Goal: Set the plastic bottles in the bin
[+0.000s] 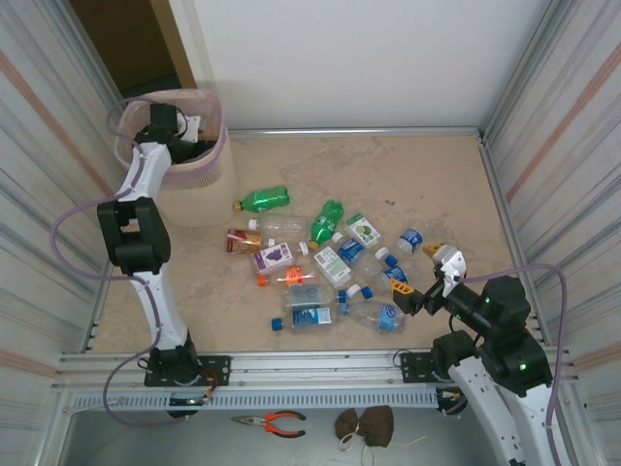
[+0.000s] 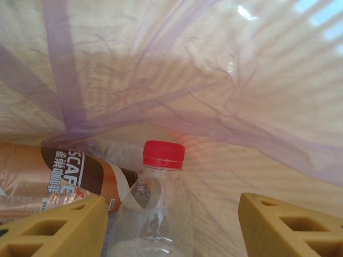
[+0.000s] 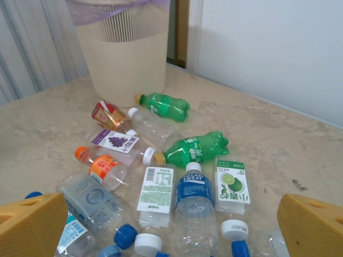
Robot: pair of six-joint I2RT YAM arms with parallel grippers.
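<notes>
My left gripper (image 1: 180, 130) reaches down into the pale pink bin (image 1: 216, 155), which has a purple liner. In the left wrist view my left gripper (image 2: 171, 227) stands open around a clear red-capped bottle (image 2: 155, 203); the right finger is well clear of it. A brown-labelled bottle (image 2: 59, 176) lies beside it in the bin. Several plastic bottles lie scattered mid-table, among them two green ones (image 1: 264, 200) (image 1: 327, 220). My right gripper (image 1: 419, 272) hovers open at their right edge, holding nothing. From the right wrist, my right gripper (image 3: 171, 233) looks over a blue-labelled bottle (image 3: 194, 198) toward the bin (image 3: 126, 53).
Corrugated metal walls (image 1: 39, 146) close in both sides of the table, with a white wall behind. Orange-handled pliers (image 1: 275, 421) and a brown lump (image 1: 367, 425) lie on the near ledge below the arm bases. Bare table lies at the far right (image 1: 427, 175).
</notes>
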